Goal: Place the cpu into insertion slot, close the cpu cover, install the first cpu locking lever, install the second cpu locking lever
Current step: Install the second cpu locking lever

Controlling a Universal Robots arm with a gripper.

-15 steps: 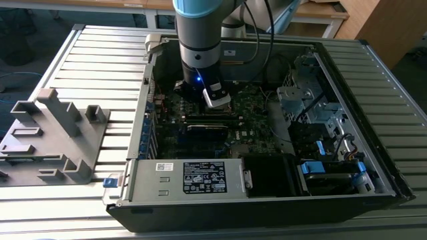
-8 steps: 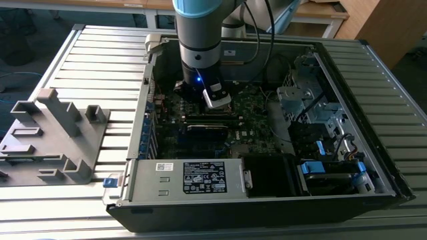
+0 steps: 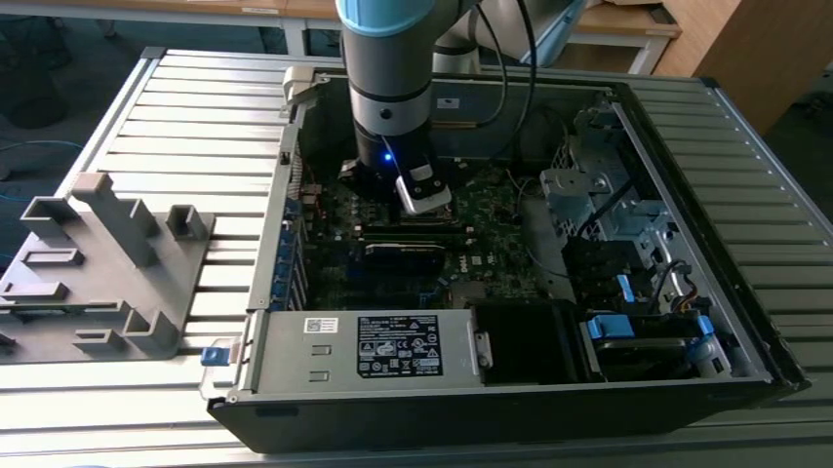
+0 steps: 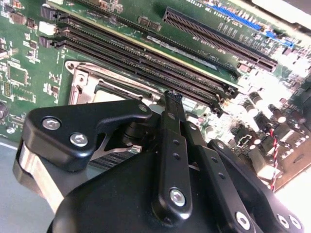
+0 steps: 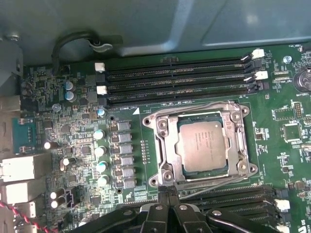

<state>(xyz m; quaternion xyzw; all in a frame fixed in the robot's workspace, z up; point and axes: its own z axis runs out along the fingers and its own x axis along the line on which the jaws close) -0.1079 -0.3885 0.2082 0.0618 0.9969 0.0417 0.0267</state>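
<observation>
Slatted table (image 3: 156, 127) carries open computer case (image 3: 729, 224) | cpu (image 5: 203, 146) sits in insertion slot (image 5: 163, 145), cpu cover (image 5: 235, 112) down | gripper (image 5: 167, 190) jaws pressed together, empty, at cover's edge, probably for levers.

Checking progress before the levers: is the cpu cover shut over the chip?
Shut: in the first wrist view the cpu cover lies flat, framing the cpu.
</observation>
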